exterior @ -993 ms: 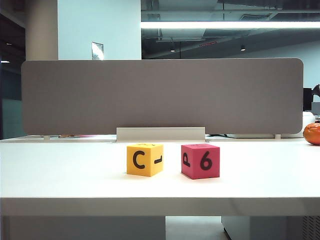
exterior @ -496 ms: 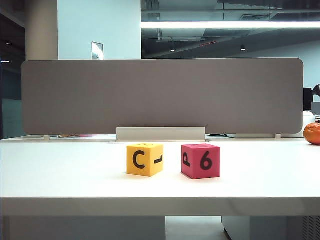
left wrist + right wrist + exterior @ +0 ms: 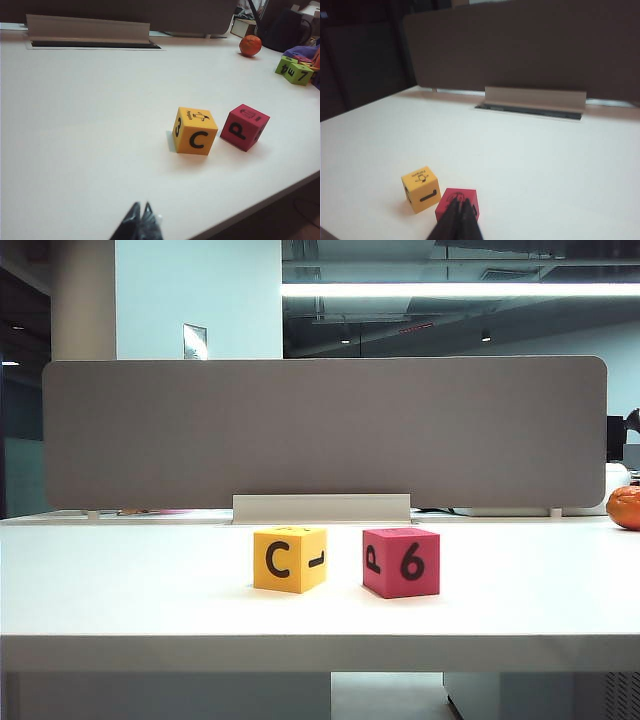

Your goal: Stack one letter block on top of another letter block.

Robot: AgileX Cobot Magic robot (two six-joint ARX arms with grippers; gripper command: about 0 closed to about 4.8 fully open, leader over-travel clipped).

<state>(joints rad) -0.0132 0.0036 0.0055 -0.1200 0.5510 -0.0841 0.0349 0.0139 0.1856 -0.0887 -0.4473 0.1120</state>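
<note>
The red-pink letter block (image 3: pixel 400 562), with "P" and "6" facing the exterior camera, sits on the white table (image 3: pixel 130 590). The yellow letter block (image 3: pixel 290 559), marked "C" and "L", stands just to its left with a small gap between them. Neither gripper appears in the exterior view. In the left wrist view my left gripper (image 3: pixel 141 206) is shut and empty, well short of the yellow block (image 3: pixel 194 131) and the red-pink block (image 3: pixel 244 127). My right gripper (image 3: pixel 460 201) is shut and empty, its tips in front of the red-pink block (image 3: pixel 455 193), beside the yellow block (image 3: pixel 421 189).
A grey partition (image 3: pixel 320 430) with a cable slot cover (image 3: pixel 320 508) closes the table's back. An orange fruit (image 3: pixel 625 507) lies at the far right. Several green and other letter blocks (image 3: pixel 295 70) are piled beyond it. The table's front edge (image 3: pixel 320 650) is close to the blocks.
</note>
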